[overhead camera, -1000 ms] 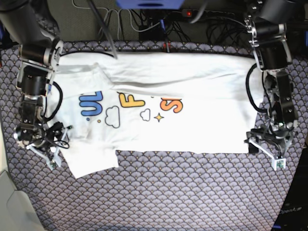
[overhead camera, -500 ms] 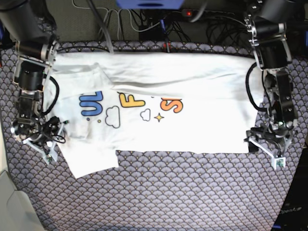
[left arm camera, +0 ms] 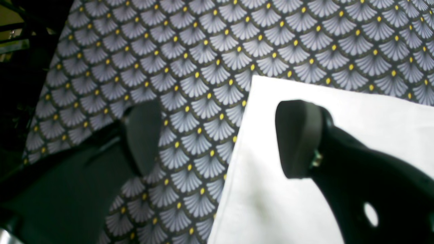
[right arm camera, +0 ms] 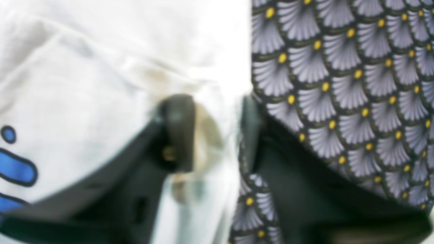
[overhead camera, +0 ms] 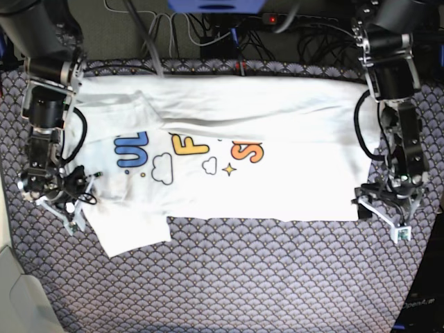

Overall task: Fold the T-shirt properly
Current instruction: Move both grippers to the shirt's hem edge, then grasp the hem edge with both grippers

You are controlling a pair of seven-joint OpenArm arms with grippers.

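Observation:
The white T-shirt (overhead camera: 277, 180) lies spread across the table, its top part folded down over the colourful print. One sleeve lies at the front left. In the base view my right gripper (overhead camera: 71, 210) is at that sleeve's left edge. The right wrist view shows its jaws drawn close together, with the T-shirt's (right arm camera: 84, 67) bunched edge lying between the pads (right arm camera: 179, 132) but not yet pinched. My left gripper (overhead camera: 383, 216) stands open over the front right corner of the T-shirt (left arm camera: 339, 112). One of its fingers (left arm camera: 298, 135) is above the cloth and the other above the bare table.
A scallop-patterned tablecloth (overhead camera: 243, 277) covers the table. Cables and a power strip (overhead camera: 277, 21) run along the back edge. A pale grey surface (overhead camera: 17, 298) shows at the front left corner. Both arms rise along the table's side edges.
My right gripper has shifted slightly onto the sleeve's edge and its jaws have narrowed around the cloth. The left arm and the shirt have not moved.

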